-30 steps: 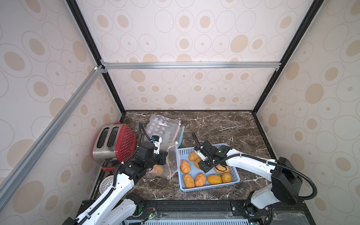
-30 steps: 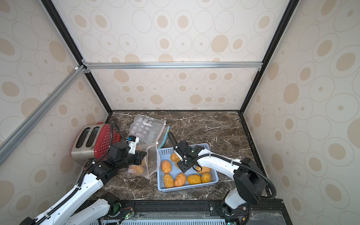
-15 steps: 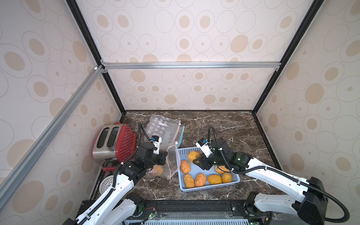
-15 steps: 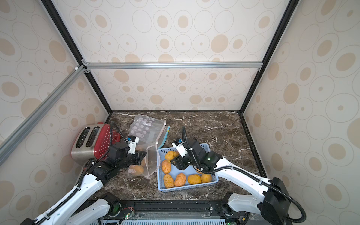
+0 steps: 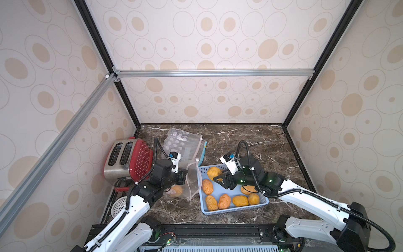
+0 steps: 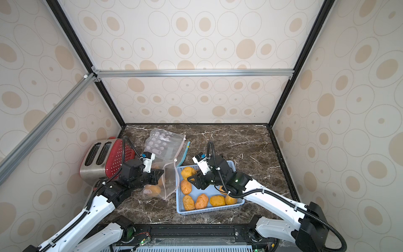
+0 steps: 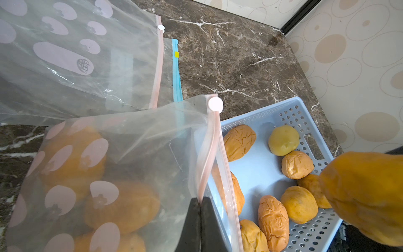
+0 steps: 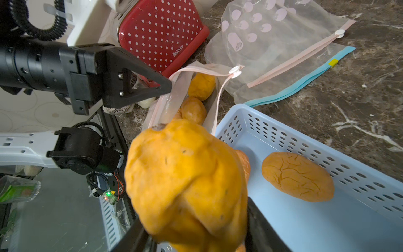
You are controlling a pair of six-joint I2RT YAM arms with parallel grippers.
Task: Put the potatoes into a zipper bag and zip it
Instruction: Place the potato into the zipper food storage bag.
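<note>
Left of the blue basket point(image 5: 236, 209), the left claw point(image 7: 200, 209) is pressed together on the zip rim of the zipper bag point(image 7: 122, 152). The bag stands just beside the basket's left wall with several potatoes point(image 7: 122, 205) inside. Over the basket's far left corner the right claw point(image 5: 218, 179) is clamped on one potato point(image 8: 185, 174), its long axis pointing toward the bag mouth. A second ago this claw sat lower in the basket.
</note>
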